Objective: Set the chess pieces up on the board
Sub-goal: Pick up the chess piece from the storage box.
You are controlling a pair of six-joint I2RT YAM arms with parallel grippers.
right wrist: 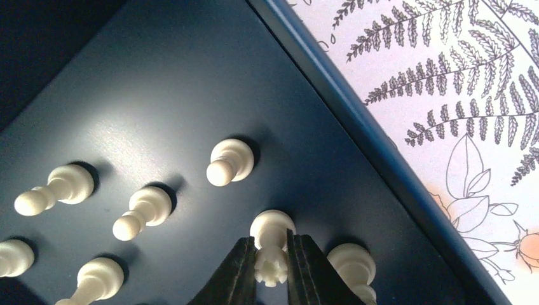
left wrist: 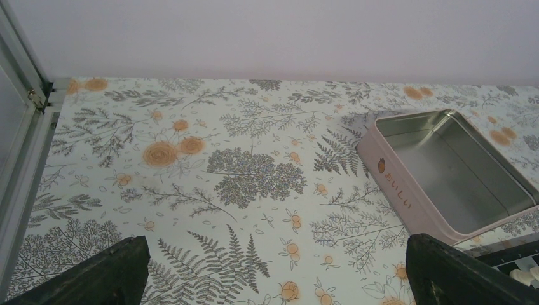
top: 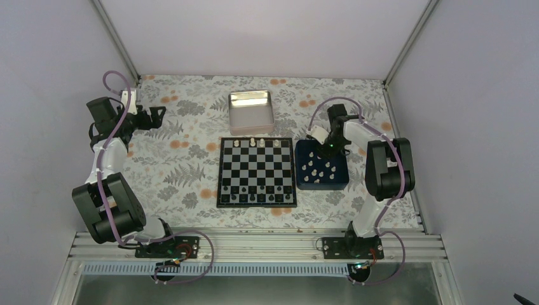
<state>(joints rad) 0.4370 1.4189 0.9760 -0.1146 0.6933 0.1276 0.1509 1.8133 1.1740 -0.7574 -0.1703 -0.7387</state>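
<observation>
Nearest the arm bases on the floral-print desk, a row of small dark pieces lines the closest rank of the board, which lies flat between my two arms. Just right of the board sits a dark blue tray, with loose white chess pieces standing apart from one another on its floor.

My right claw is down inside that tray, toward its far side. Its two fingers are pinched on the notched crown of one white piece, a rook by its shape. I cannot tell whether the rook's base touches the tray floor. A second white piece stands just beside my right-hand finger, and the others stand farther off across the blue floor.

On the board's far rank, a few more white chess pieces stand in line, with gaps between some of them.

Well left of the board and toward the far side of the desk, my left claw hangs over bare patterned cloth. Its fingers are spread wide and hold nothing.

Beyond the board's far edge rests a rectangular metal tin, pink on the outside and shiny silver within, with small lettering on one wall.
</observation>
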